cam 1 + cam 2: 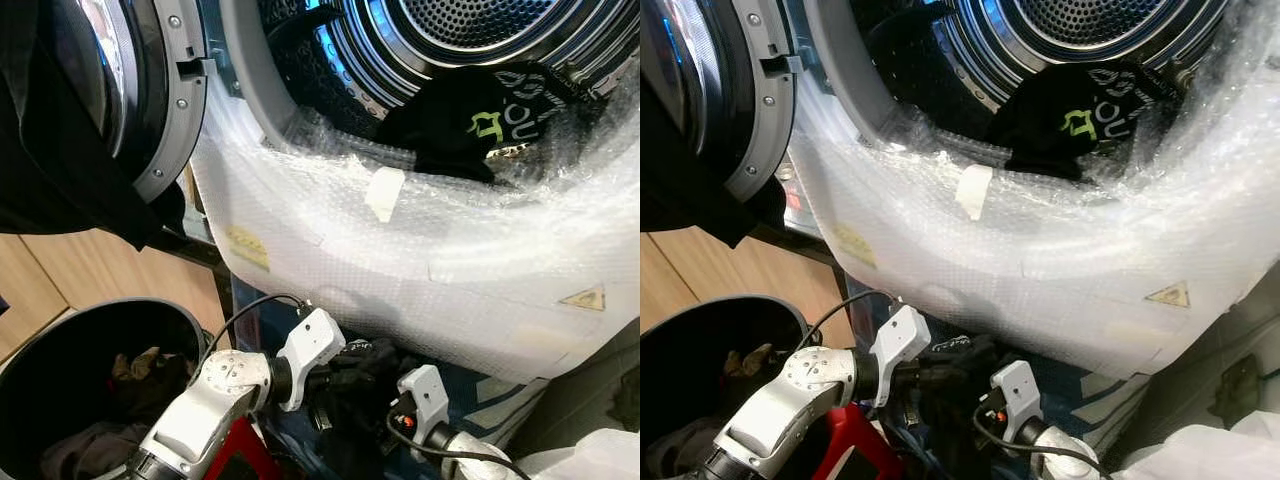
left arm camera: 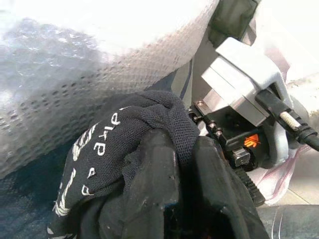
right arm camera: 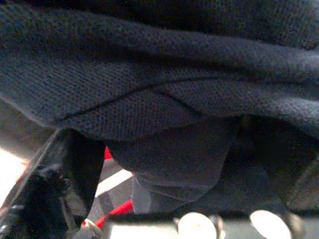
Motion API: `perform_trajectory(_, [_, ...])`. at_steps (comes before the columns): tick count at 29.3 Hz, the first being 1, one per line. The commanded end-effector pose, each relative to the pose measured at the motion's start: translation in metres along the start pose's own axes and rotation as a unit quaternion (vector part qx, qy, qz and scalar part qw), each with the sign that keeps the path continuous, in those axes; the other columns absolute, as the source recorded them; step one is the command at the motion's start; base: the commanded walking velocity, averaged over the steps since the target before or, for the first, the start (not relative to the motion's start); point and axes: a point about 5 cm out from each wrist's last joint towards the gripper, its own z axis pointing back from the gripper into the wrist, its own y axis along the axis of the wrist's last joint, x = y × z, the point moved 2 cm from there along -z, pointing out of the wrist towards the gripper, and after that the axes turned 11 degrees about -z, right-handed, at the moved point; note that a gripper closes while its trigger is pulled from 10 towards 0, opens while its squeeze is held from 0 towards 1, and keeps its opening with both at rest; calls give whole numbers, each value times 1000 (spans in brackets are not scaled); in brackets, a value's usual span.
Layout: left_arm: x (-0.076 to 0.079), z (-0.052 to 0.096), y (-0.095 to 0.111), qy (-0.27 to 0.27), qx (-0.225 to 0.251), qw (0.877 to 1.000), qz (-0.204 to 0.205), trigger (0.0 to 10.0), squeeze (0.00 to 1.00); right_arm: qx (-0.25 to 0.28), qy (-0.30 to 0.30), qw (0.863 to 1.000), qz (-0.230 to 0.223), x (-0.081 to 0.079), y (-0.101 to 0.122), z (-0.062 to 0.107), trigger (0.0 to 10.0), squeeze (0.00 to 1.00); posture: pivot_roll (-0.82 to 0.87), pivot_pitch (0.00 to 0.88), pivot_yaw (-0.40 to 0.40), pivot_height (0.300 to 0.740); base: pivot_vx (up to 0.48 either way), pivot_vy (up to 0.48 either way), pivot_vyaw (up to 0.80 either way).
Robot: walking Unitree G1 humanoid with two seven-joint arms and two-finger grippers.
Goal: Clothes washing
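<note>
**Below the drum mouth, the left gripper holds one dark garment**

Nearest the camera, the left gripper and the right gripper meet over a bunched black garment, low in front of the washing machine. Seen from the left wrist, the left fingers are pressed into the mesh cloth with white lettering, pinching a fold. The right wrist camera has dark knit draped right across it; the right jaws are open around it. A second grip on the bundle would likely stop it trailing while it is lifted. Both forearms reach forward and inward, wrists bent toward each other.

To the left sits a dark laundry basket holding more clothes. Beyond, the bubble-wrapped rim rises, and another black garment with green print already lies in the drum, beside the open door.
</note>
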Motion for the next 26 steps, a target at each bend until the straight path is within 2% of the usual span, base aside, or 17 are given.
perform_trajectory(1, [-3,2,9,3,20,1000,-1,0,0,6,-38,999,-14,10,1,0,10000,0,-59,8,20,740,0,0,0])
perform_trajectory(2, [-3,3,9,5,20,1000,1,0,0,8,-46,999,-18,12,1,0,10000,0,-56,11,19,740,0,0,0])
perform_trajectory(3, [-5,3,9,11,21,1000,0,0,0,27,-87,994,-60,19,2,0,10000,0,-52,15,16,740,0,0,0])
perform_trajectory(5, [-6,3,10,18,22,1000,-1,0,0,49,-96,986,-125,23,3,1,10000,0,-49,17,15,740,0,0,0])
perform_trajectory(12, [-6,1,16,16,31,999,1,0,0,41,-123,981,-143,25,-5,0,10000,0,-52,27,19,740,0,0,0])
perform_trajectory(15, [-8,-1,19,16,36,999,2,0,0,59,-114,976,-179,21,-2,-4,10000,0,-59,26,24,740,0,0,0])
perform_trajectory(19, [-9,-2,21,16,39,999,1,0,0,44,-112,978,-170,17,-8,-6,10000,0,-63,29,29,740,0,0,0])
perform_trajectory(20, [-9,-2,22,16,40,999,1,0,0,45,-116,976,-179,17,-9,-6,9255,0,-65,29,30,740,0,0,0])
perform_trajectory(21, [-9,-2,22,17,41,999,1,0,0,43,-120,976,-178,16,-10,-7,6627,0,-67,29,32,740,0,0,0])
perform_trajectory(22, [-9,-2,22,19,41,999,1,0,0,41,-120,977,-173,16,-11,-8,6627,0,-67,29,32,740,0,0,0])
perform_trajectory(23, [-9,-3,22,19,42,999,1,0,0,41,-122,977,-169,15,-11,-9,2196,0,-67,30,33,740,0,0,0])
perform_trajectory(24, [-9,-3,22,19,43,999,3,0,0,40,-123,977,-170,14,-12,-11,0,0,-64,31,32,740,0,0,0])
perform_trajectory(26, [-9,-3,23,20,45,999,5,0,0,48,-117,978,-164,12,-7,-14,0,0,-59,31,30,740,0,0,0])
